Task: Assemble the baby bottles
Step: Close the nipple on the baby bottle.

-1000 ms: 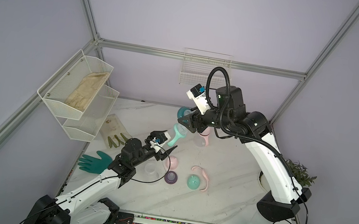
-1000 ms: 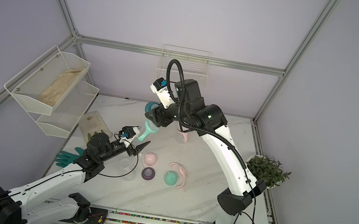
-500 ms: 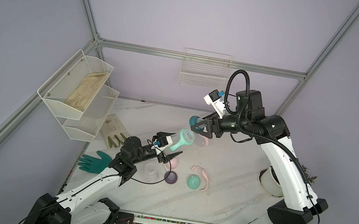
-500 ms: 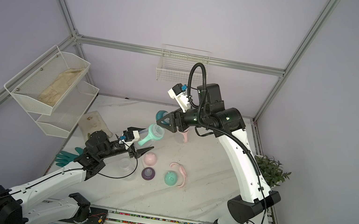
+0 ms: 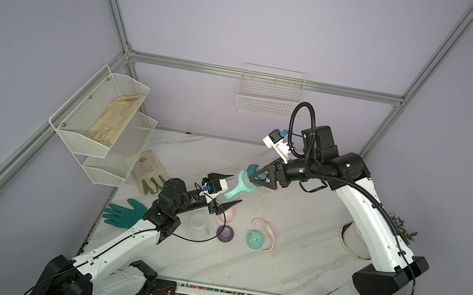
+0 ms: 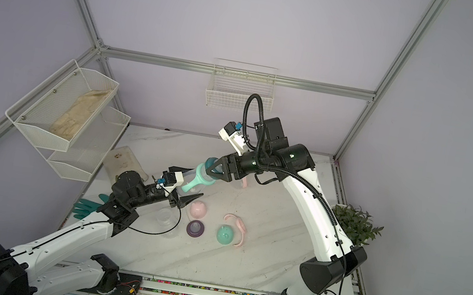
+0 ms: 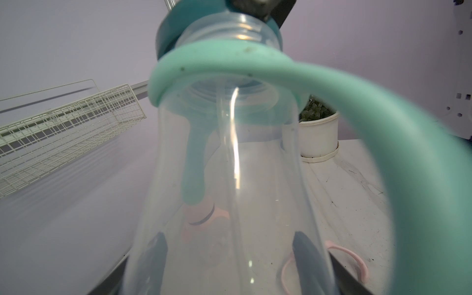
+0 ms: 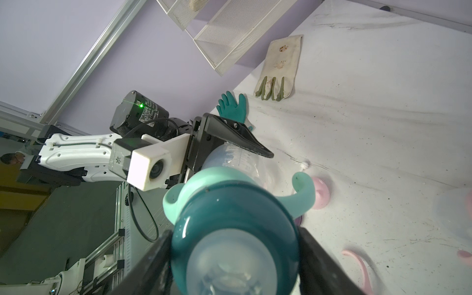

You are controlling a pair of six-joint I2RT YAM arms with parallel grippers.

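The baby bottle [image 5: 238,184] hangs above the middle of the table [image 5: 291,261], our left gripper [image 5: 234,189] clamped on its clear body, our right gripper [image 5: 253,180] on the teal collar [image 8: 235,229]. We judge it light and slick; hold collar and base, never the soft mint handles [image 8: 304,189].

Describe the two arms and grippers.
Both the left arm and right arm have white links with black joints. The left gripper and right gripper have black, pointed triangular fingers, each backed by a white camera block. A ribbed black hose loops over the right arm; a thin black cable hangs off the left.
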